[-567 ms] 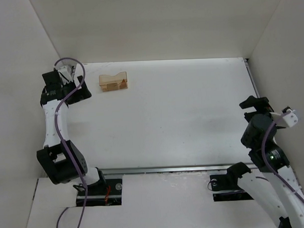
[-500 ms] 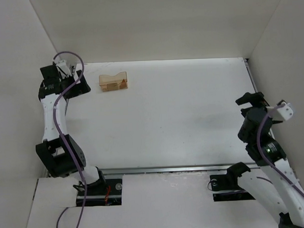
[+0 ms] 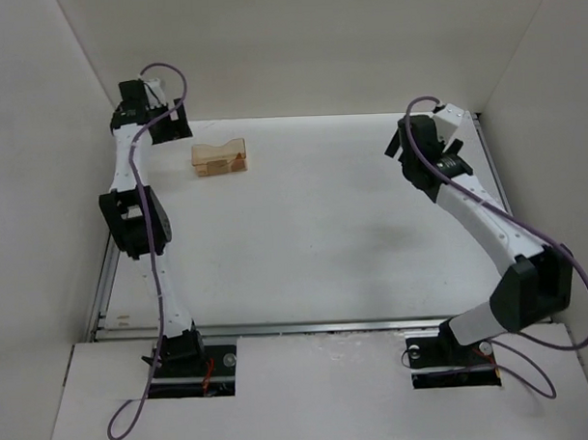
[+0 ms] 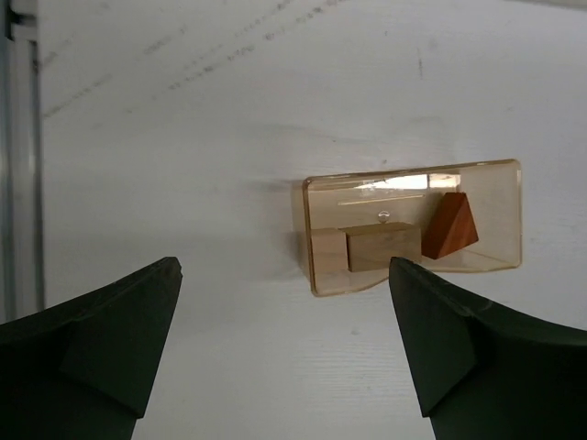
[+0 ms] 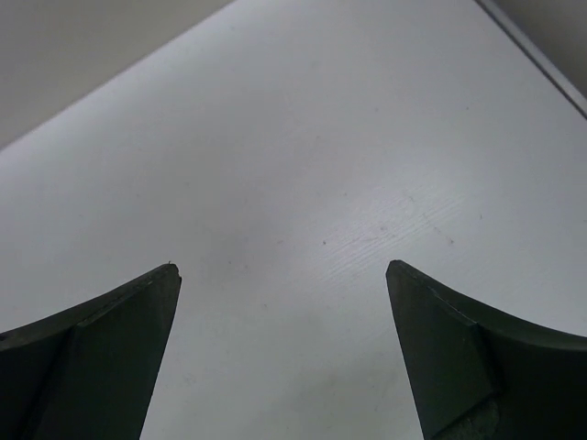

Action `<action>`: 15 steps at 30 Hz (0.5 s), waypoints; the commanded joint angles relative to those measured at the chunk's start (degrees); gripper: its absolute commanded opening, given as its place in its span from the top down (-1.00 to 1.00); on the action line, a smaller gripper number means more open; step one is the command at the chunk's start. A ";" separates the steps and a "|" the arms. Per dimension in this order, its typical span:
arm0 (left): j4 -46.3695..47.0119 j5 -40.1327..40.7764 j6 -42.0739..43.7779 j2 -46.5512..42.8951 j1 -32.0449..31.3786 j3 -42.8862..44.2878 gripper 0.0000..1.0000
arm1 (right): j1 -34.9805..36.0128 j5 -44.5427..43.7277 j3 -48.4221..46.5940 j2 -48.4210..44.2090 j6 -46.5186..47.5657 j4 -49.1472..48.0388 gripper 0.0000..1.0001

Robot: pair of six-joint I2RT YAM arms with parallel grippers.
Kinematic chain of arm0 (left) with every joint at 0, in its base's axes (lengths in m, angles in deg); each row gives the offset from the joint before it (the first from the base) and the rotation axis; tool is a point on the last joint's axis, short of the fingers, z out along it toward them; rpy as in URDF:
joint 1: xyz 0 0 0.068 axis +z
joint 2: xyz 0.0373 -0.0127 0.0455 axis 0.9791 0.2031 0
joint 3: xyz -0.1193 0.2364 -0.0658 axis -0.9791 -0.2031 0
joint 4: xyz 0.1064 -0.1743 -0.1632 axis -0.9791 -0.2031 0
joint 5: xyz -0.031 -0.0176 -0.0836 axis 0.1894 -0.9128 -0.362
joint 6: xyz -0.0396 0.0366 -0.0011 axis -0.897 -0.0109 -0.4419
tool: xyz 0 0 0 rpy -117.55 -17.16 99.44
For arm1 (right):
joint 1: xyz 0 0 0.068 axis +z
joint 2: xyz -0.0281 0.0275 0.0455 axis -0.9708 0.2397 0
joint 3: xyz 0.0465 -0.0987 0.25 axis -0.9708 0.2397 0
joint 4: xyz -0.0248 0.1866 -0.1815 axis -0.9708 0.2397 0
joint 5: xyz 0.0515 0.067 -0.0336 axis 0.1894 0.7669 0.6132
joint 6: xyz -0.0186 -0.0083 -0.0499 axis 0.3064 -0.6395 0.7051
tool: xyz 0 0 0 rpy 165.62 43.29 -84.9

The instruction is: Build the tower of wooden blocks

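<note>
Left gripper [image 4: 284, 268] and right gripper [image 5: 280, 268] gape wide, empty; wood blocks [image 4: 381, 246] lie in a clear box [image 4: 495, 206] ahead of the left jaws.

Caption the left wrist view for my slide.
Open left claw facing an amber box holding tan blocks and a reddish wedge.

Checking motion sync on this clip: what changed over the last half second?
Both arms unfolded and stretched forward. The left gripper went to the far-left corner and now faces the clear amber box. The right gripper went up the right side. Both are open, and nothing was grasped or released. The box, with the tan blocks and reddish triangular piece inside, stayed put.
</note>
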 commanded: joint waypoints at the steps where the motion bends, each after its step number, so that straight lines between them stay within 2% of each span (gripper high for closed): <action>1: -4.50 11.43 3.57 3.48 -5.68 2.72 -0.79 | -0.94 4.55 -6.15 4.19 -1.46 7.26 -1.00; 2: -4.50 13.37 3.58 4.45 -6.47 2.72 -0.73 | -0.94 5.17 -6.68 4.89 -1.46 7.26 -1.00; 4: -3.71 17.84 2.01 6.91 -7.09 2.72 -0.48 | -0.94 6.40 -7.38 6.21 -1.46 6.48 -1.00; 5: -3.01 19.00 0.61 7.44 -7.09 2.72 -0.22 | -0.94 7.19 -7.91 6.22 -1.46 6.47 -1.00; 6: -2.39 19.79 -0.63 7.45 -7.09 1.24 -0.12 | -0.94 7.20 -7.92 6.22 -1.46 5.77 -1.00; 10: 7.16 20.33 -2.75 3.25 -6.56 -7.44 -0.08 | -0.94 9.39 -7.92 8.23 -1.46 5.24 -1.00; 12: 7.72 20.33 -2.75 3.23 -7.18 -8.27 -0.05 | -0.94 9.40 -7.92 8.24 -1.46 5.77 -1.00; 13: 7.20 20.33 -1.97 4.19 -7.79 -7.66 0.14 | -0.94 9.40 -7.92 8.76 -1.46 5.77 -1.00; 15: 6.05 20.33 -1.96 5.25 -7.79 -7.04 0.31 | -0.94 9.40 -7.92 8.77 -1.46 5.77 -1.00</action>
